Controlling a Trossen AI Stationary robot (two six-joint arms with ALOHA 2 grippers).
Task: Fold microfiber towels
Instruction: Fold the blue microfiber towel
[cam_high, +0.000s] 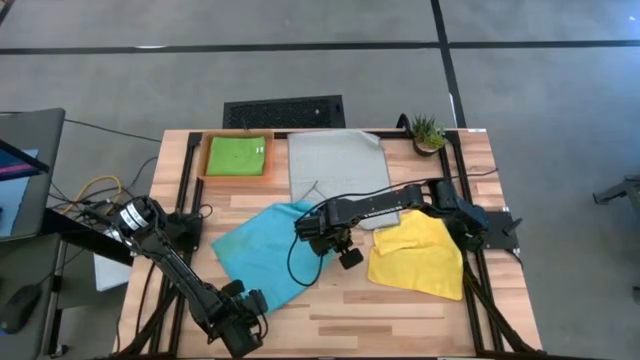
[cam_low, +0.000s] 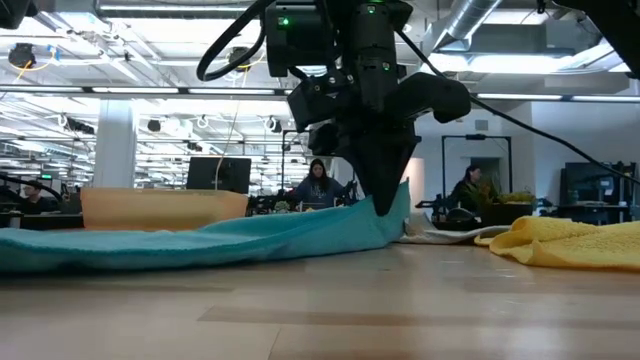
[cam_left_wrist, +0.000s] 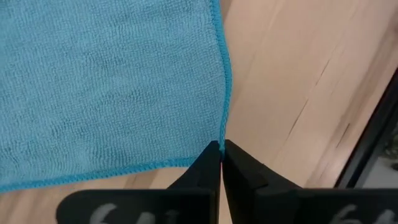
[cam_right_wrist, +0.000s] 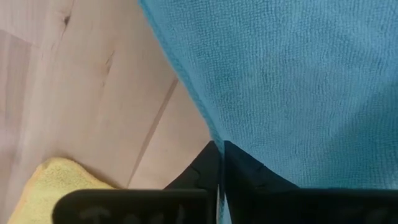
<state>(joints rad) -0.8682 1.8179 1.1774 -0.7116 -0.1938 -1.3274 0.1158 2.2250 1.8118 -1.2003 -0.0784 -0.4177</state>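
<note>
Left pincer (cam_high: 250, 322) sits at the near edge of the counter (cam_high: 400, 310), fingers pressed together on the near corner of the sky blue towel (cam_high: 265, 245). The left wrist view confirms it: the hemmed corner of the blue cloth (cam_left_wrist: 112, 81) meets the closed fingertips (cam_left_wrist: 211, 163), with bare wood beside it.

Right pincer (cam_high: 322, 238) is farther in, mid-counter, at the right-hand edge of the same blue towel. Right wrist view: fingers (cam_right_wrist: 208, 163) close together at the blue hem (cam_right_wrist: 292, 81); whether they actually pinch the cloth, cannot tell. Low view: the right pincer (cam_low: 385, 205) points straight down, and the blue cloth (cam_low: 200, 240) rises to a peak at its tip, the rest lying flat along the counter.

Yellow towel (cam_high: 420, 255) lies crumpled just right of the right pincer, near the counter's right side; one edge shows in the right wrist view (cam_right_wrist: 59, 180).

Pale grey towel (cam_high: 338, 165) lies spread flat behind the blue one, at the far middle.

Lime green towel (cam_high: 238, 156) lies folded in the orange tray (cam_high: 204, 160), far left corner.

Small potted plant (cam_high: 428, 132) stands at the far right corner.
</note>
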